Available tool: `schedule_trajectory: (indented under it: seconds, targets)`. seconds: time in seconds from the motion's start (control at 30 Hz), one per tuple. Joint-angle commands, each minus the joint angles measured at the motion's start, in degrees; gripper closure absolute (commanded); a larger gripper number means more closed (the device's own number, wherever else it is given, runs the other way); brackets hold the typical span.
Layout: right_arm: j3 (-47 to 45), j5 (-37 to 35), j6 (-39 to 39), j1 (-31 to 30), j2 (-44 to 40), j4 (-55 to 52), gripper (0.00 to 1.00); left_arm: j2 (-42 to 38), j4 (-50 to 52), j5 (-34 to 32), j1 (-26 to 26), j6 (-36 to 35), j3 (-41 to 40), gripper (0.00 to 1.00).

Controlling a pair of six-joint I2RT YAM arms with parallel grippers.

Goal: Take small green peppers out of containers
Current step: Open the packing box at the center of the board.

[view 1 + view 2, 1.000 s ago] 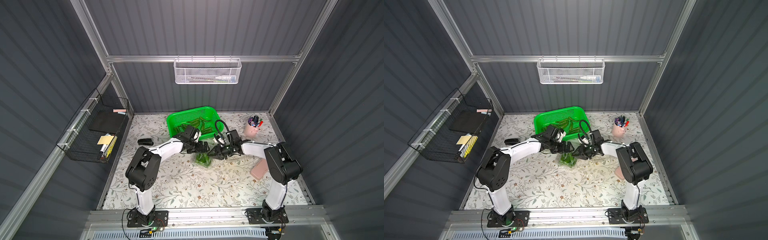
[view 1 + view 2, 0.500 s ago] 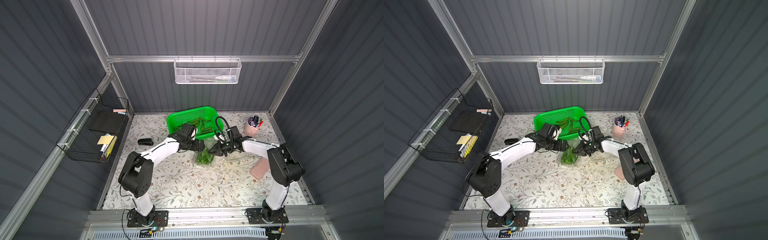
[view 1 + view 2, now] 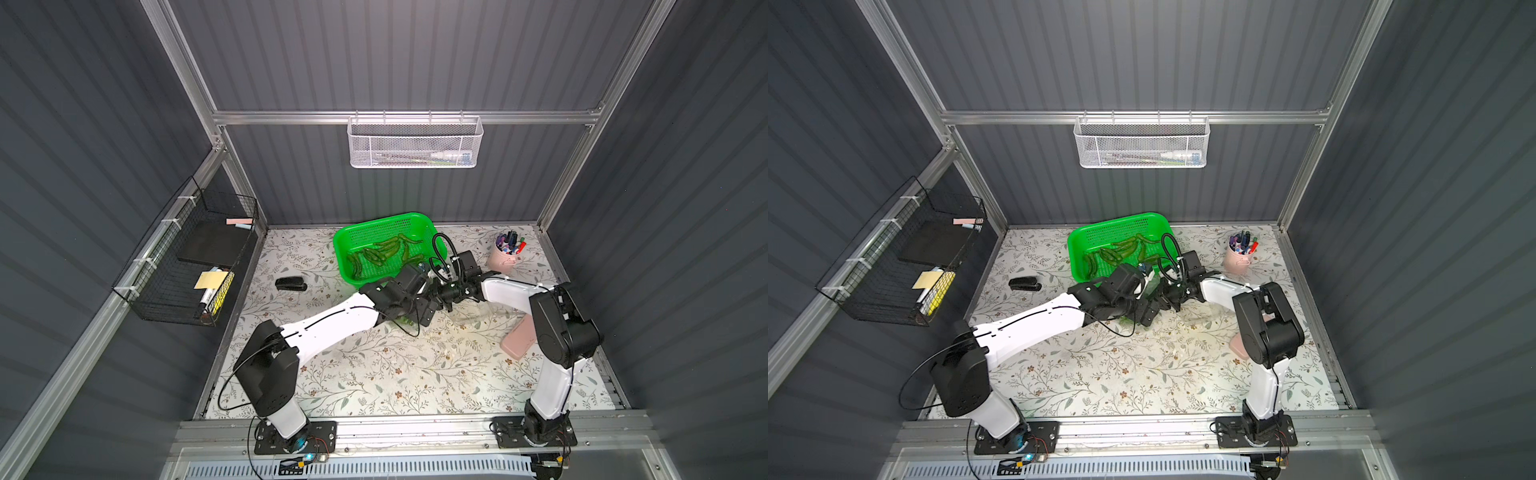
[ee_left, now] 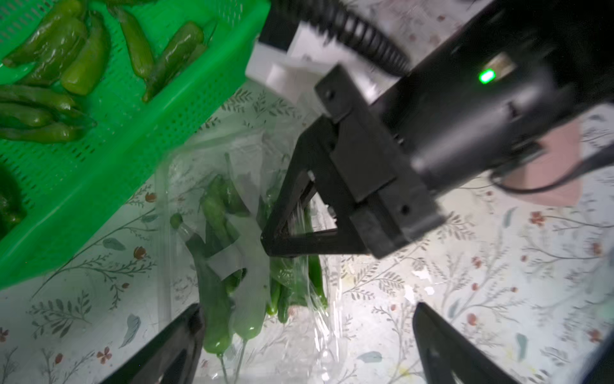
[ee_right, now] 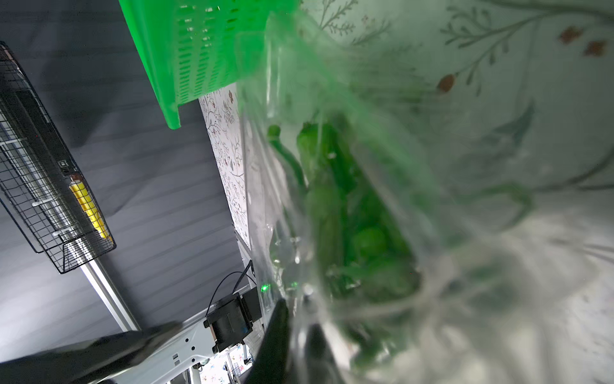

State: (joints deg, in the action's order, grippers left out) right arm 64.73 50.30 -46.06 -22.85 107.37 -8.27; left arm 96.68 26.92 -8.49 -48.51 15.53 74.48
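Since one second ago my left arm has stretched higher and further forward, and in both top views it now covers the place where the two grippers meet. The container (image 4: 186,179) lies on the floral mat (image 4: 498,266), just beside the green basket (image 4: 99,173), with small green peppers (image 4: 216,299) inside it. The right gripper (image 4: 265,242) is clenched on the thin clear plastic only. The left gripper (image 4: 308,309) is spread wide over the peppers' end and grasps nothing. I think such a small pinch may slip or tear the plastic. With a lift, the peppers could spill on the mat. Closing the left fingers here may catch plastic or bruise a pepper.
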Motion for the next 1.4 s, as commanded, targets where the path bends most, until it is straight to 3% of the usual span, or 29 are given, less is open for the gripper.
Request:
schedule_trajectory:
  seconds: [0.0, 0.13, 0.53, 0.83, 0.93, 1.07, 1.2, 1.37]
  targets:
    - [1.0, -0.5, -0.6, 0.2, 0.2, 0.0, 0.89, 1.3, 2.8, -14.1, -1.1, 4.5, 2.6, 0.14]
    - [1.0, 0.3, 0.1, 0.2, -0.1, -0.1, 0.89, 2.3, 2.5, -18.4, -1.9, 6.0, 3.0, 0.21]
    - [1.3, 0.7, 1.3, 0.2, 0.2, -1.3, 0.89, 4.6, -2.3, -7.5, -3.4, 3.0, 1.2, 0.21]
    - [1.0, 0.9, 1.0, 0.2, 0.1, -0.4, 0.89, 8.9, 2.0, -13.1, -3.5, 5.9, 3.1, 0.25]
    - [0.8, 1.2, 1.0, 0.2, 0.1, -0.3, 0.89, 9.7, 3.3, -15.7, -3.5, 7.9, 4.0, 0.32]
    - [0.7, 1.8, 1.7, 0.2, 0.0, -0.7, 0.88, 9.3, 2.7, -15.5, -3.5, 8.1, 4.1, 0.34]
    - [0.8, 2.0, 2.7, 0.2, 0.5, -2.1, 0.88, 7.5, 0.3, -13.1, -3.5, 7.2, 3.1, 0.34]
    - [0.2, 1.9, 3.7, 0.2, 0.8, -3.0, 0.88, 1.6, -7.3, -6.8, -3.5, 4.3, -1.1, 0.21]
